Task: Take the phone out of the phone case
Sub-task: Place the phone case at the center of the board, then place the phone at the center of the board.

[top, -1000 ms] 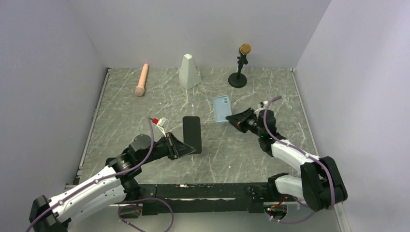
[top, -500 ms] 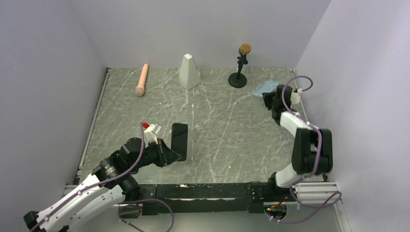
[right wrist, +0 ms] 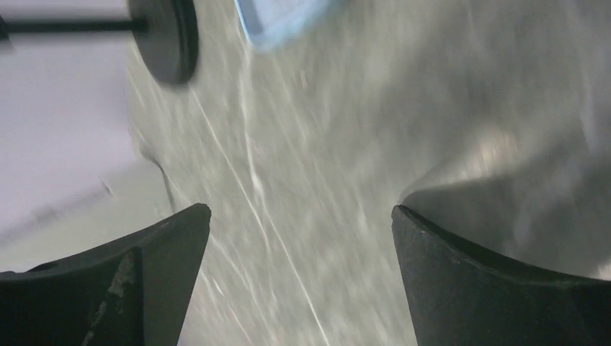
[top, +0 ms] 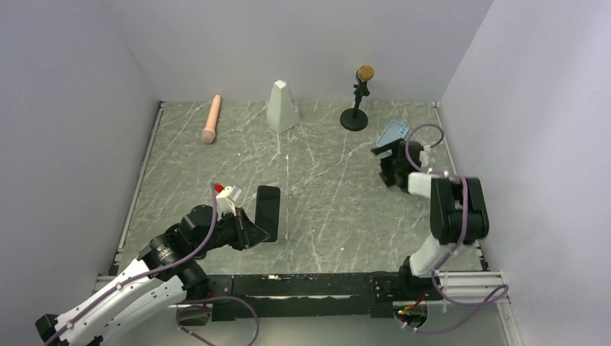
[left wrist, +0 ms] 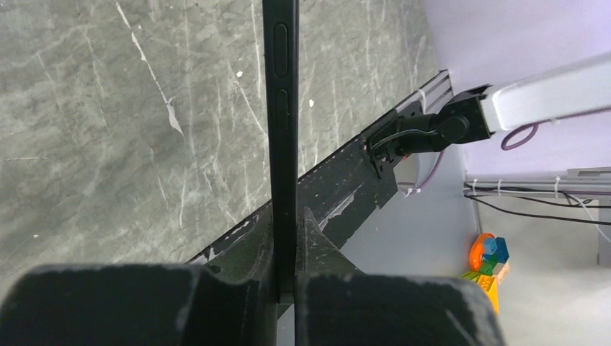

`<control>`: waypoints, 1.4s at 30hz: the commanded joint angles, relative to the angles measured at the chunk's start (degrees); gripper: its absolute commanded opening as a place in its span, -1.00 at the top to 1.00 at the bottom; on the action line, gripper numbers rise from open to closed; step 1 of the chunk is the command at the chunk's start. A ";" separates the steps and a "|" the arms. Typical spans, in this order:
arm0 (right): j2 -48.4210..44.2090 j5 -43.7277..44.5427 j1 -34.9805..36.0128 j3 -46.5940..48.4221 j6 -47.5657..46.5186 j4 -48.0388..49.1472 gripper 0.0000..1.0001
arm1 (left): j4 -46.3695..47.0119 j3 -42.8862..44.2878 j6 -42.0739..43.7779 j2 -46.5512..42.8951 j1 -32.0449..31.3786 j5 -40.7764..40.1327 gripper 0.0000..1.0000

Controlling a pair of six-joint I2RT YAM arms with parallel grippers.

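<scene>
The black phone (top: pixel 267 212) stands on edge above the table's near left, out of its case, with my left gripper (top: pixel 252 228) shut on its lower end. The left wrist view shows the phone (left wrist: pixel 281 108) edge-on, pinched between the fingers of that gripper (left wrist: pixel 287 277). The light-blue phone case (top: pixel 395 132) lies at the back right, near the wall. My right gripper (top: pixel 385 152) hangs just in front of it, open and holding nothing. In the blurred right wrist view the case (right wrist: pixel 281 20) lies beyond the widely spread gripper (right wrist: pixel 300 216).
A microphone on a black round stand (top: pixel 354 117) is just left of the case, its base (right wrist: pixel 170 37) close in the right wrist view. A white tapered block (top: pixel 282 107) and a pink handle (top: pixel 211 119) sit at the back. Walls enclose three sides.
The right gripper carried the case to the back right, opened and let it go, then drew back a little. The left arm pulled the phone nearer, then moved only a little.
</scene>
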 commanded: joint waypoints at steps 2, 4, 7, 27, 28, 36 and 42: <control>-18.65 -1.25 5.10 -8.51 -11.45 -9.10 -1.00 | 5.69 1.22 2.73 3.25 0.11 1.45 1.00; -24.28 -2.44 5.56 -10.35 -16.68 -12.65 -1.00 | 5.57 1.73 3.87 5.20 0.13 0.36 1.00; -30.95 -6.14 6.08 -9.72 -26.16 -18.74 -0.99 | 4.08 3.78 6.32 8.45 0.13 -1.99 1.00; -41.96 -29.82 9.34 -5.70 -40.66 -27.16 -0.99 | -20.12 41.13 44.19 58.83 18.28 24.37 1.00; -42.74 -30.28 9.36 -6.18 -40.27 -26.93 -0.99 | -21.78 43.47 47.20 62.10 18.29 26.42 1.00; -51.81 -28.59 9.45 -8.15 -40.13 -30.54 -0.99 | -30.87 60.42 67.80 84.99 17.57 27.98 1.00; -56.67 -28.70 10.32 -9.49 -38.17 -32.71 -0.99 | -37.31 69.90 74.81 98.16 17.16 30.76 1.00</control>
